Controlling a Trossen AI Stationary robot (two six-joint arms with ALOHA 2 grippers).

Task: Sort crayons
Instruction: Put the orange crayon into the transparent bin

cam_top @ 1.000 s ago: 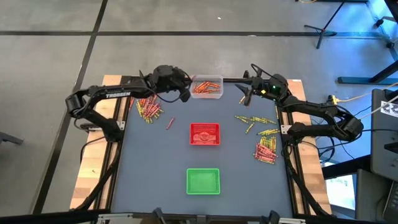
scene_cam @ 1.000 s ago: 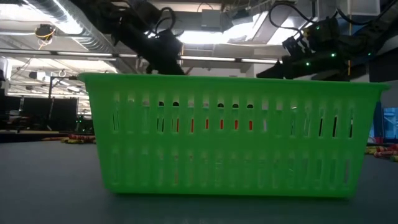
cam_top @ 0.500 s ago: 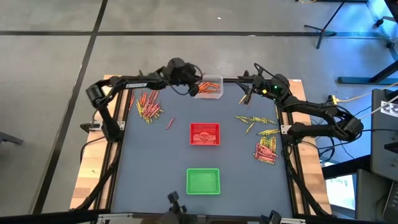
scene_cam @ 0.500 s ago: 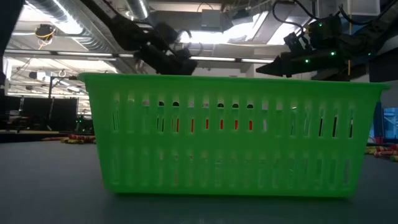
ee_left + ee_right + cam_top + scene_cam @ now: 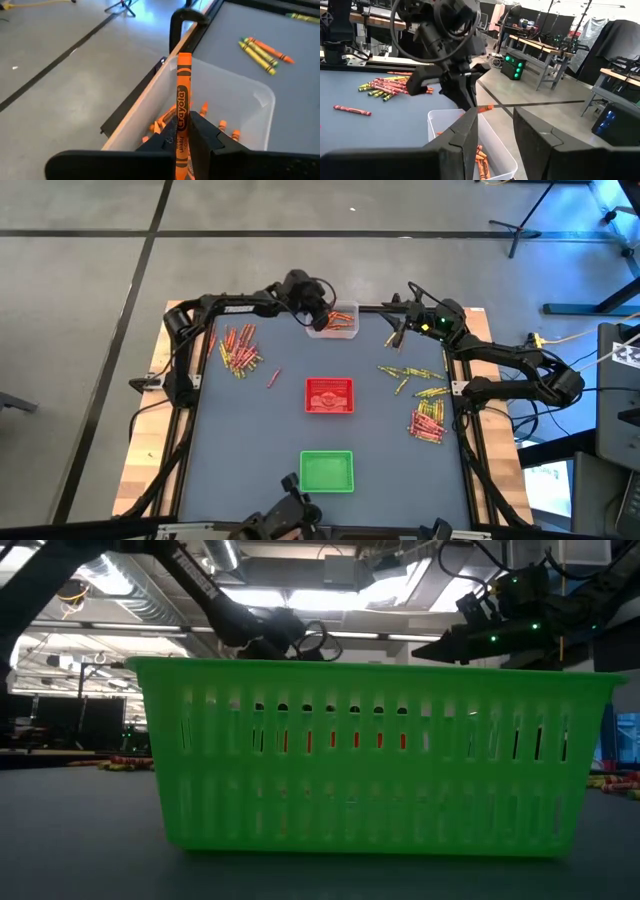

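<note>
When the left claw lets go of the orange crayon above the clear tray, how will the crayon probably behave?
The orange crayon looks stiff: it stands straight out of the left claw, held only at one end. It seems light, so it should drop gently into the clear tray. Being round and slender, it may roll until it meets the other crayons there.

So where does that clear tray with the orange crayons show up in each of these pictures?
High view: clear tray at the table's far edge, under the left gripper.
Low view: hidden behind the green basket.
Left wrist view: just beyond the held orange crayon.
Right wrist view: beyond the fingers.
Shared landmark: the left gripper.
</note>
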